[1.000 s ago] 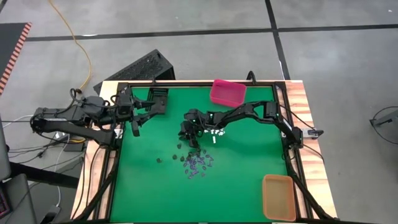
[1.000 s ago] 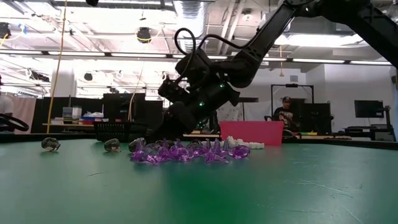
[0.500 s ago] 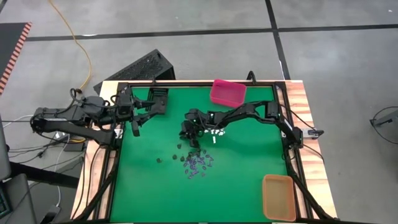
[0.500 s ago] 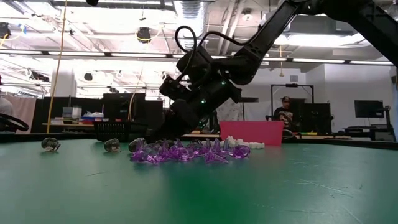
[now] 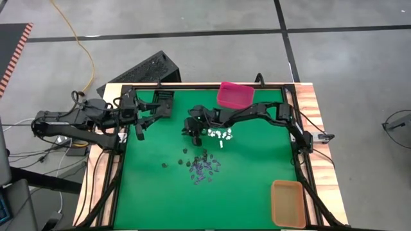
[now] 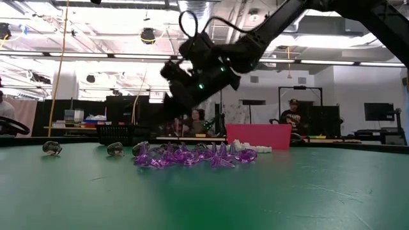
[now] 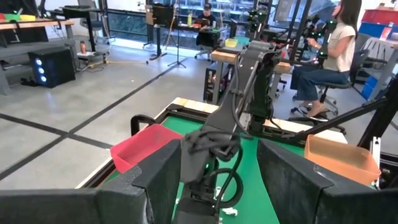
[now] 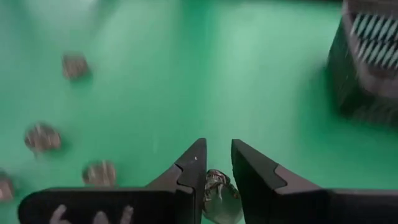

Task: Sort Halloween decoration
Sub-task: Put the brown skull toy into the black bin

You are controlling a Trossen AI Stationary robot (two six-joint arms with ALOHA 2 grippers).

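A green table [image 5: 250, 186] is filling the overhead view, with a dark robot arm reaching in from each side. The right gripper [image 5: 190, 128] is hanging above the middle of the table, clear of the surface, between the black bin [image 5: 163, 101] near the far left corner and the scattered trinkets. Its two fingers [image 8: 189, 169] are standing nearly closed, with a narrow gap between them, and they are pinching one small dark trinket [image 8: 219, 188] at their tips. In the level view the same gripper [image 6: 171, 107] is hovering well above the pile.

On the table below and just in front of it, a cluster of purple trinkets [image 6: 185, 155] is lying in a heap, with a few white trinkets [image 5: 222, 135] just beside it toward the pink bin [image 5: 234, 95]. Several dark trinkets [image 5: 185, 152] are lying loose around the far and left sides of the purple heap, and two more [image 6: 52, 148] are sitting apart on the left in the level view.

The pink bin is resting at the far edge, tilted on the table frame. An orange bin [image 5: 288, 203] is sitting in the near right corner.

The left gripper [image 5: 140, 128] is waiting near the far left corner beside the black bin, with its fingers [image 7: 155, 180] spread wide and holding nothing.
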